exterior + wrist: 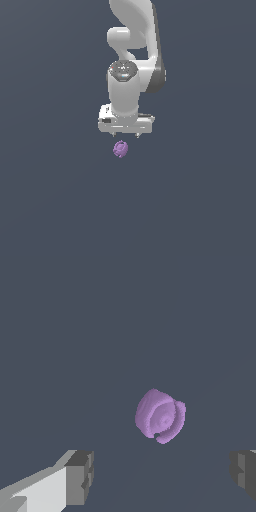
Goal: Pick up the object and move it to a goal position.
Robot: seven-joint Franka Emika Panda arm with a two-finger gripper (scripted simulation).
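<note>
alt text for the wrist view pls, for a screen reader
A small light-purple, lumpy, roundish object lies on a plain dark blue-grey surface, ahead of the open claw. The claw's two dark grey fingertips show at the frame's edge, spread far wider than the object and not touching it.
</note>
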